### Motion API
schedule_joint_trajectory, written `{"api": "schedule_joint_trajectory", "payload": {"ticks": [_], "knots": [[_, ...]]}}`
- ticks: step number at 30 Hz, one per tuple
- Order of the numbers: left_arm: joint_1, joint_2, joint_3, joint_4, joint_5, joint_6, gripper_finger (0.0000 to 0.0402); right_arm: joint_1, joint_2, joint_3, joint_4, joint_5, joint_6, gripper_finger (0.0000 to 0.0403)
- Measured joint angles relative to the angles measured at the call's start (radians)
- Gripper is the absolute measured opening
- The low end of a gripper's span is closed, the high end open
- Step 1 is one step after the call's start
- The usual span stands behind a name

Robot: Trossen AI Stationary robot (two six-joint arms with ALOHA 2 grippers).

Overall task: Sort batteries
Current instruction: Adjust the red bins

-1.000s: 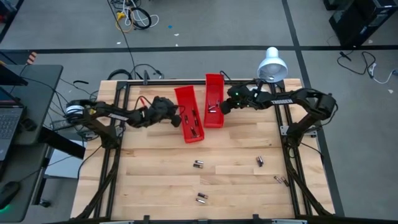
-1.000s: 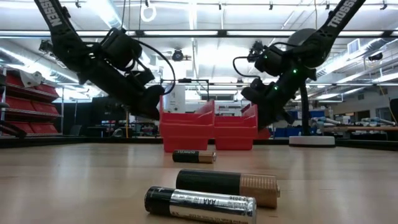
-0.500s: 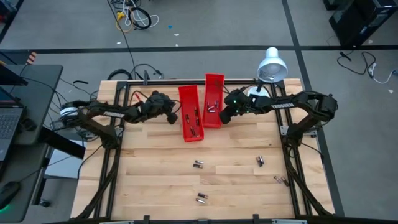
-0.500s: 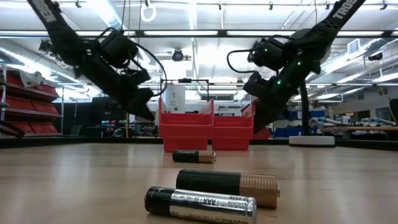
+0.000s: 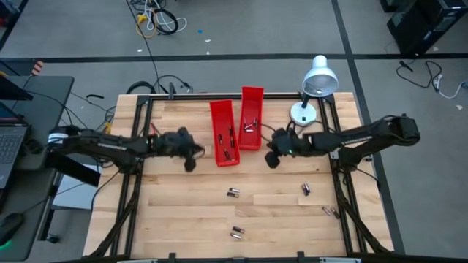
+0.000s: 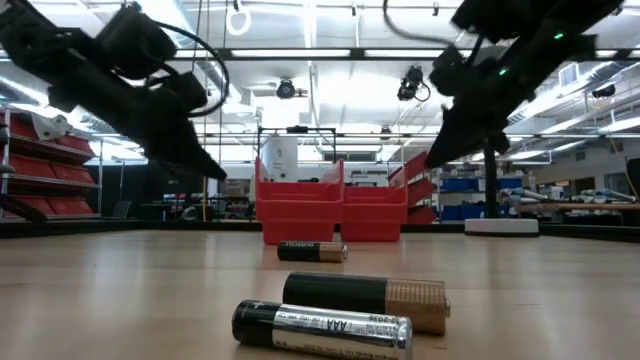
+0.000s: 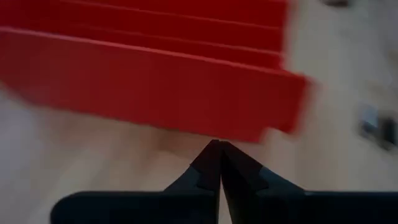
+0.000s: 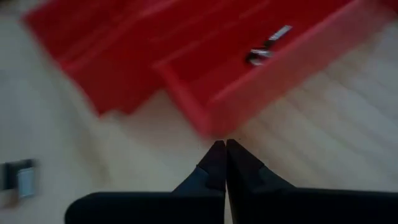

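Two red bins stand side by side at the table's far middle: the left bin [image 5: 224, 133] and the right bin [image 5: 251, 117], each with a few batteries inside [image 8: 267, 46]. Loose batteries lie on the wood nearer the front [image 5: 233, 193] [image 5: 237, 233] [image 5: 306, 189] [image 5: 329, 211]; three of them show close up in the low view [image 6: 322, 328] [image 6: 365, 300] [image 6: 312, 251]. My left gripper [image 5: 191, 164] [image 7: 219, 148] hangs shut and empty above the table, left of the left bin's near end. My right gripper [image 5: 270, 160] [image 8: 222, 145] hangs shut and empty just right of the right bin's near end.
A white desk lamp [image 5: 319, 76] stands at the table's far right corner on its round base [image 5: 301, 113]. Black frame rails run along the table's left and right sides [image 5: 338, 183]. A laptop [image 5: 11, 142] sits on a stand off the table's left.
Both grippers have drawn back from over the red bins toward the table's near edge and risen a little. The left one went also toward the left edge; the right arm swung out from the right bin. The left bin has straightened a little, its far end shifting right; the loose batteries have not moved.
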Motion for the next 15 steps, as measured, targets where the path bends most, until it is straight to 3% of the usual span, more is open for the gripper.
{"api": "schedule_joint_trajectory", "payload": {"ticks": [9, 15], "knots": [[-0.265, 0.121, -0.037, 0.214, 0.008, 0.001, 0.0014, 0.248, 0.021, -0.144, 0.283, 0.156, 0.128, 0.0000], [-0.314, 0.320, -0.011, 0.433, -0.094, 0.027, 0.0015, 0.328, 0.080, -0.201, 0.448, 0.233, 0.168, 0.0000]]}}
